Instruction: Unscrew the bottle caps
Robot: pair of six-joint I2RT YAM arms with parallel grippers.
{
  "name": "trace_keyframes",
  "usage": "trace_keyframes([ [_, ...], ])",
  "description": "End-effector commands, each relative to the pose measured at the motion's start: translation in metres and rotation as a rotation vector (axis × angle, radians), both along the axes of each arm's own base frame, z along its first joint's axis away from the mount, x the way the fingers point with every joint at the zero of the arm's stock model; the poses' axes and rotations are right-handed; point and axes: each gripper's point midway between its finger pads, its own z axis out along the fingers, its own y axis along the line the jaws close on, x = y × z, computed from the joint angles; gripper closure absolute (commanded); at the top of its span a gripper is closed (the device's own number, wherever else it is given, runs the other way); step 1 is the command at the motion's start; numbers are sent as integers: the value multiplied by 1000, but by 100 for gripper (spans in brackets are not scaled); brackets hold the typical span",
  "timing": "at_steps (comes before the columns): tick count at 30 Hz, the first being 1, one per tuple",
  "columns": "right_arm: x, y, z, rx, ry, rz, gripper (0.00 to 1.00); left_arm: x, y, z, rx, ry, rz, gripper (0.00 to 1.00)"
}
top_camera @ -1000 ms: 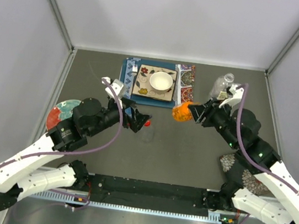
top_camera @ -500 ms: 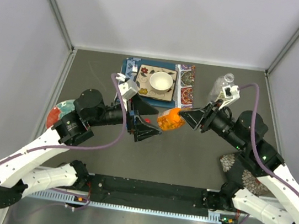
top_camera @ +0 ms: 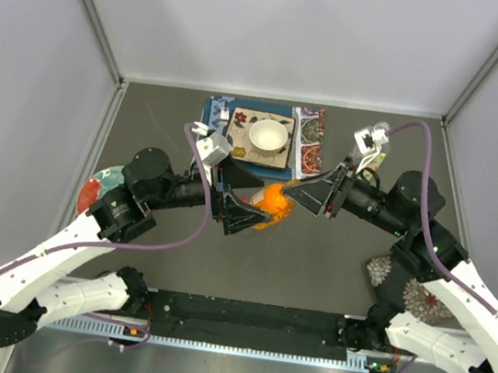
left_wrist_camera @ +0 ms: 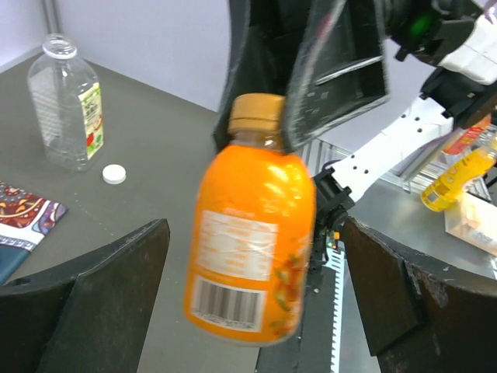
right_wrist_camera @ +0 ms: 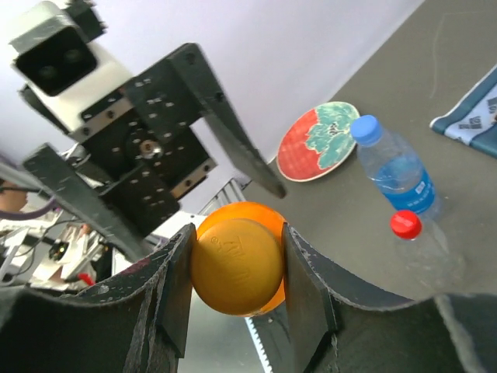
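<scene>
My right gripper (right_wrist_camera: 237,250) is shut on the orange cap (right_wrist_camera: 236,266) of an orange bottle (top_camera: 270,204) and holds it in the air over the table's middle. The bottle's body (left_wrist_camera: 252,249) hangs between the wide-open fingers of my left gripper (left_wrist_camera: 255,260), with a gap on each side. In the top view the left gripper (top_camera: 251,203) and right gripper (top_camera: 299,196) face each other. A blue cap (right_wrist_camera: 365,128) sits on a clear bottle (right_wrist_camera: 396,175). A red cap (right_wrist_camera: 405,224) is on another clear bottle beside it. A loose white cap (left_wrist_camera: 114,174) lies on the table.
An uncapped clear bottle (left_wrist_camera: 66,101) stands at the back right (top_camera: 370,140). A white bowl (top_camera: 268,136) rests on patterned mats (top_camera: 308,139) at the back. A red plate (top_camera: 103,187) lies at the left, a dotted cloth (top_camera: 410,293) at the right.
My right arm has carried the orange bottle leftward into the span of the left gripper's fingers. The left gripper swung round to face it and stayed open.
</scene>
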Motion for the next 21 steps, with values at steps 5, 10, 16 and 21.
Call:
trace_keyframes([
  [5,-26,2,61,135,-108,113,100,15,-7,-8,22,-17,34,1],
  [10,-26,8,59,136,-103,137,100,7,-14,-14,21,-9,-35,1],
  [16,-26,18,57,131,-100,151,100,-2,-20,-15,18,-19,-113,7],
  [21,-25,22,56,121,-105,150,100,-4,-20,-19,20,-28,-128,24],
])
